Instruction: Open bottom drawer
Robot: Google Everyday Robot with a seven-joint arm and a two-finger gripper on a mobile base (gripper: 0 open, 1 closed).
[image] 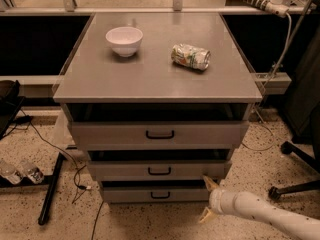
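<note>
The bottom drawer (125, 194) is the lowest and shortest grey front of the cabinet, with a small black bar handle (160, 195) at its centre. A dark gap shows above its front. My gripper (208, 199) hangs low at the drawer's right end, just in front of the cabinet's right corner, on a white arm (265, 215) coming in from the lower right. Its two pale fingers (210, 183) are spread one above the other, open, with nothing between them. They are well to the right of the handle.
Two wider drawers (159, 134) stand above. A white bowl (124, 40) and a crushed can (190, 56) lie on the cabinet top (150, 79). A black bar (51, 189), cables and bottles (20, 171) lie on the floor left; a chair base (295, 184) stands right.
</note>
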